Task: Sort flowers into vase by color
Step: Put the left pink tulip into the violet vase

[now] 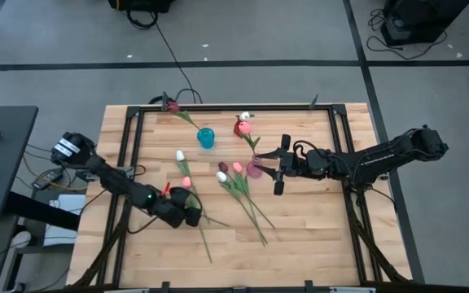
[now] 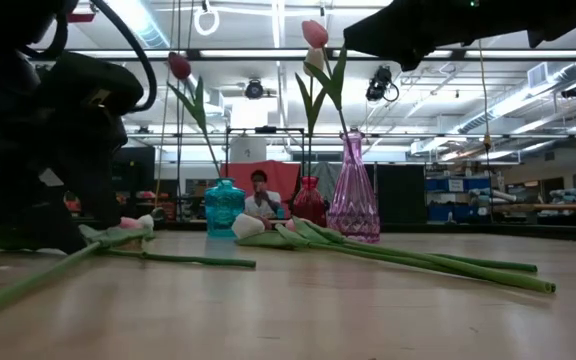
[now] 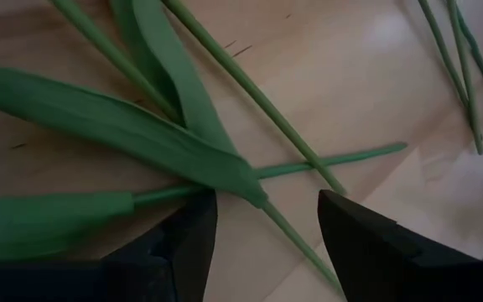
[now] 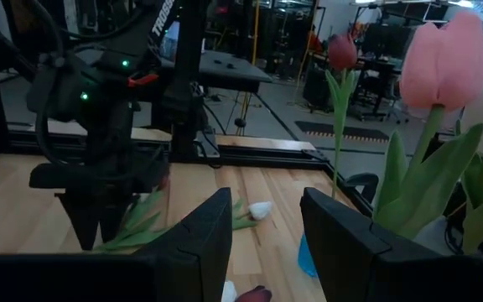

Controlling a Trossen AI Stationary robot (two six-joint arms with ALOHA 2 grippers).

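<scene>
Straddling tulip stems (image 3: 250,172) on counter (image 1: 316,236), left gripper (image 3: 267,243) released, fingers wide. Right gripper (image 1: 279,169) beside pink vase (image 1: 254,169), released, holding nothing.

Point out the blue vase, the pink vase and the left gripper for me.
blue vase (image 1: 207,137): high view, on its rim.
pink vase (image 2: 353,195): low view, on its glass body.
left gripper (image 3: 267,231): left wrist view, open, between its fingertips over crossed stems.

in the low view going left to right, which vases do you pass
Blue vase → red vase → pink vase. The blue one holds a maroon tulip; the pink one holds a pink tulip.
</scene>
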